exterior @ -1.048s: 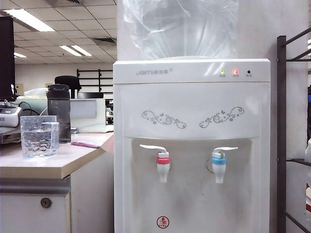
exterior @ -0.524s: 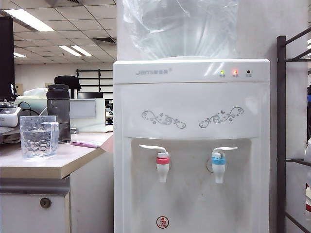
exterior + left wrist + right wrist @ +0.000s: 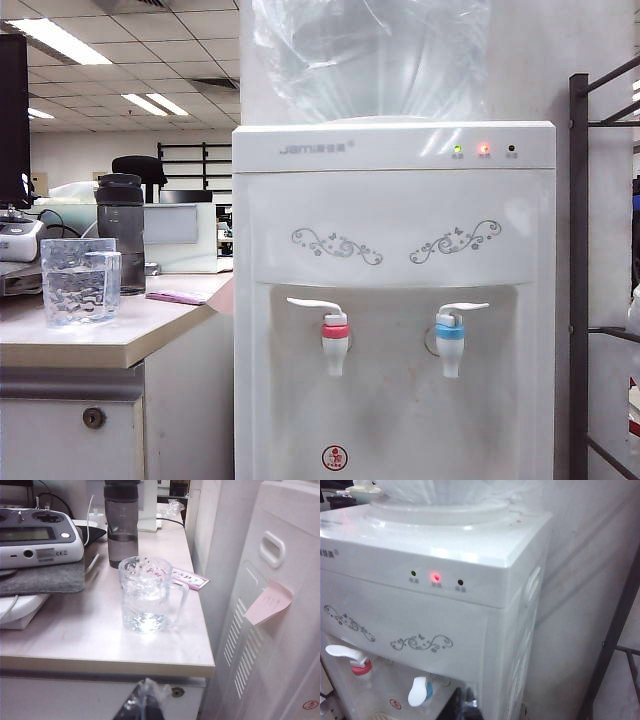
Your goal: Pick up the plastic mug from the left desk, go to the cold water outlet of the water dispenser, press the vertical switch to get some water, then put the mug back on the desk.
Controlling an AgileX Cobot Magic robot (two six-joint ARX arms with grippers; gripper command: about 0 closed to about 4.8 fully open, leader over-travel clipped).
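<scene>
The clear plastic mug stands upright on the left desk, with its handle toward the water dispenser. My left gripper is shut and empty. It hangs in front of the desk's edge, short of the mug. The cold water outlet carries a blue ring, and its vertical switch juts out above it. Shut and empty, my right gripper hovers in front of the dispenser, short of the blue tap. Neither arm shows in the exterior view.
A dark grey bottle stands behind the mug. A grey handset lies on a felt pad, and a pink slip lies near the desk's edge. The red-ringed tap is left of the blue one. A metal rack stands on the right.
</scene>
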